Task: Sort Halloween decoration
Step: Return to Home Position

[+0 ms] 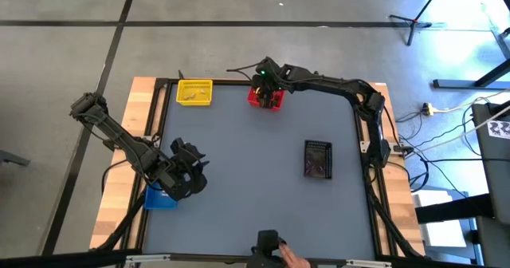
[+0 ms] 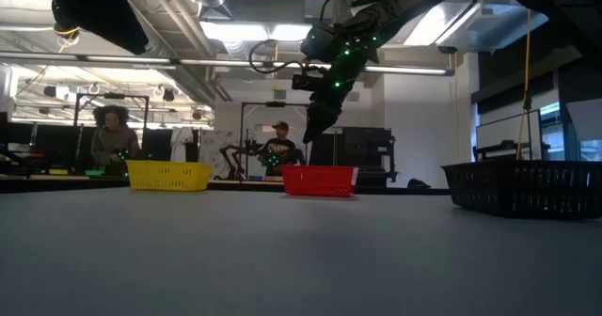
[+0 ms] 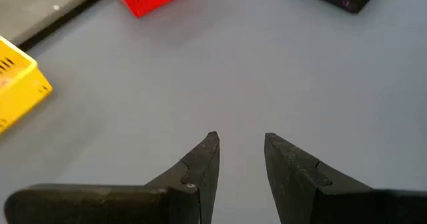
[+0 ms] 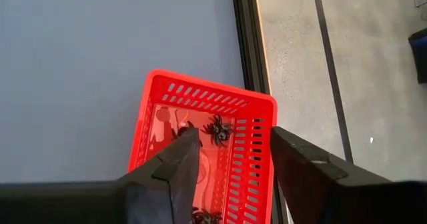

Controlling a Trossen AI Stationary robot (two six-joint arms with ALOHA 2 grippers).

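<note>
The black spiders (image 4: 217, 129) are seen lying inside the red bin (image 4: 257, 103), and the right gripper (image 4: 233, 144) is held just above that bin, its jaws half open and closing. It should go on closing to take hold at the red bin. The left gripper (image 3: 239, 144), parted and empty, is moving near the blue bin (image 1: 159, 198).

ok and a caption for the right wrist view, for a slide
The right gripper hangs half open over the red bin, black spiders lying inside.
</note>
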